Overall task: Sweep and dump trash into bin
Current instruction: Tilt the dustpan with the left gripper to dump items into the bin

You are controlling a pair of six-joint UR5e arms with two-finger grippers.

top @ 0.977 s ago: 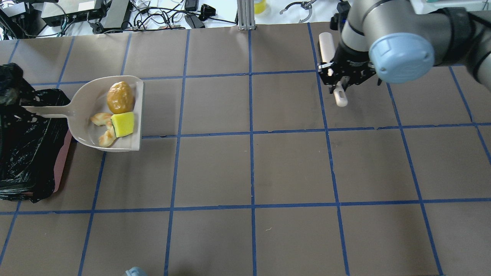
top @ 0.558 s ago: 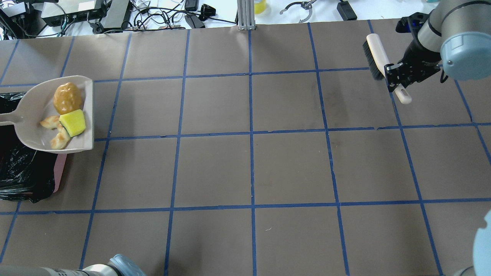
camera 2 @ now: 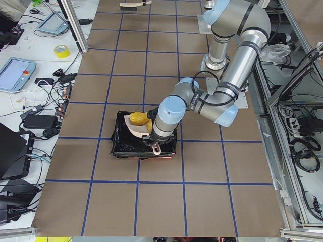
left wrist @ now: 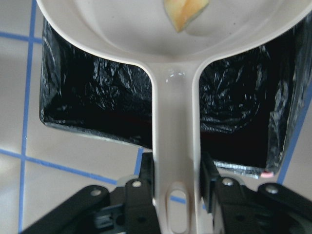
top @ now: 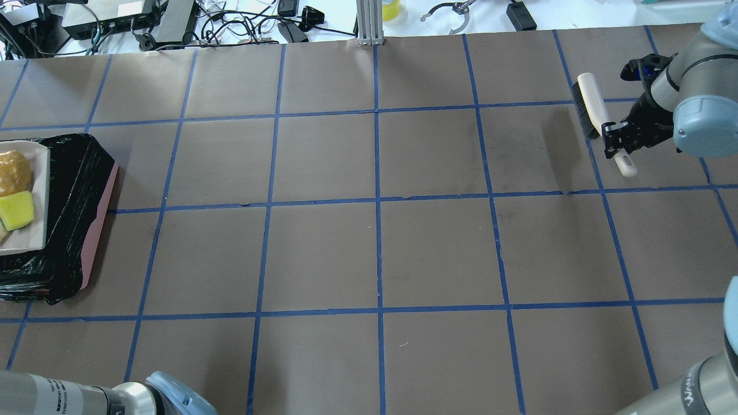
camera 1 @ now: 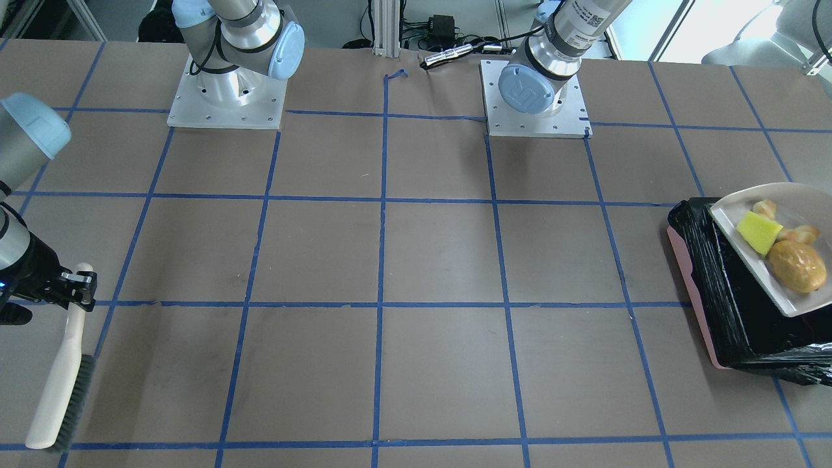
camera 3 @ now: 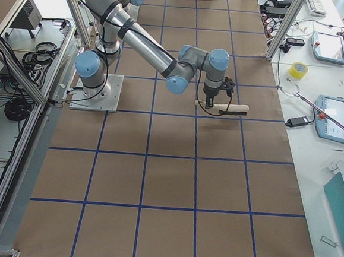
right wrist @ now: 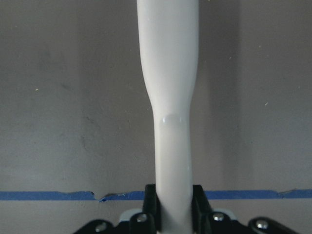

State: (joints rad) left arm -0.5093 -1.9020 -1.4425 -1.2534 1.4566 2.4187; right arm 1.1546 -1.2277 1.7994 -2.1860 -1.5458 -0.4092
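Note:
My left gripper [left wrist: 176,181] is shut on the handle of the beige dustpan [camera 1: 734,211] and holds it above the bin [camera 1: 721,292], a pink container lined with a black bag. In the pan lie the golden-brown lump [camera 1: 797,265], the yellow sponge [camera 1: 758,233] and the tan croissant piece [camera 1: 798,233]. The overhead view shows the pan [top: 39,190], the lump [top: 12,172] and the sponge [top: 16,210] over the bin [top: 81,196] at the left edge. My right gripper [top: 616,144] is shut on the handle of a cream brush [top: 591,104] at the far right.
The brush [camera 1: 62,377] hangs bristles-down near the table's right end, far from the bin. Cables, boxes and an aluminium post [top: 368,23] lie beyond the far table edge. The arm bases [camera 1: 226,97] stand on the robot's side.
My left arm has carried the loaded dustpan left, from beside the bin to over it. My right arm has carried the brush right, toward the table's right end.

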